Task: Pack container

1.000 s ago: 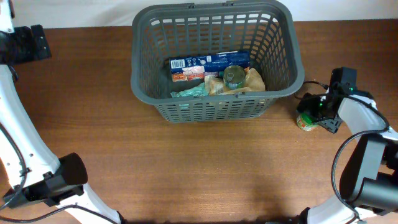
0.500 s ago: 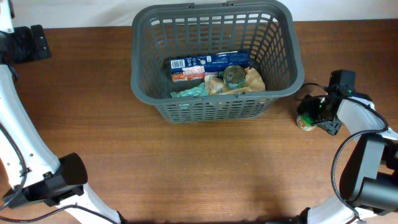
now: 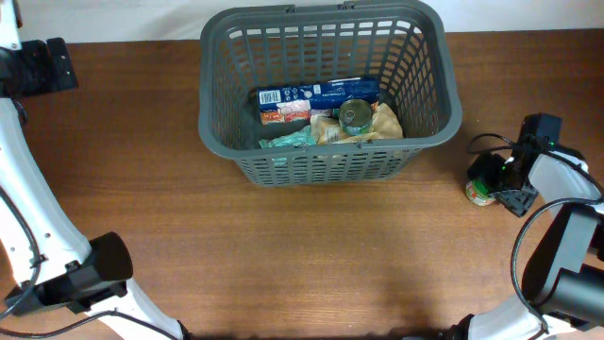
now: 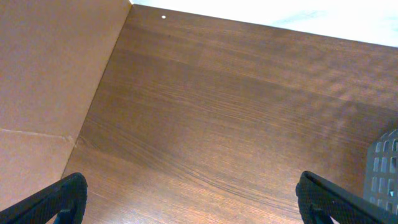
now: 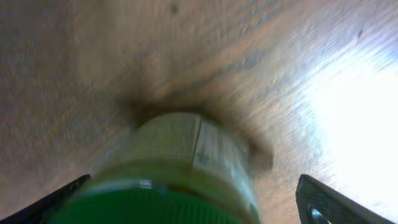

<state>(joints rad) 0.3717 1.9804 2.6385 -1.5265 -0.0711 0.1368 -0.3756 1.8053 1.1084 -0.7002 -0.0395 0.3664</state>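
The dark grey slotted container (image 3: 215, 123) stands at the back middle of the table. It holds a blue and white packet (image 3: 316, 94), a tin can (image 3: 355, 116), a brown bag (image 3: 382, 126) and a teal packet (image 3: 288, 139). A green-lidded jar (image 3: 479, 192) stands on the table right of the container. My right gripper (image 3: 497, 179) is open around this jar (image 5: 180, 155); the left finger is against it and the right finger is apart from it. My left gripper (image 4: 193, 199) is open and empty over bare table at the far left (image 3: 42, 66).
A corner of the container (image 4: 385, 168) shows at the right edge of the left wrist view. A brown cardboard wall (image 4: 50, 74) stands along the table's left side. A black cable (image 3: 486, 139) loops by the right arm.
The right gripper and the green-lidded jar have shifted right, away from the container. The left arm has not moved.
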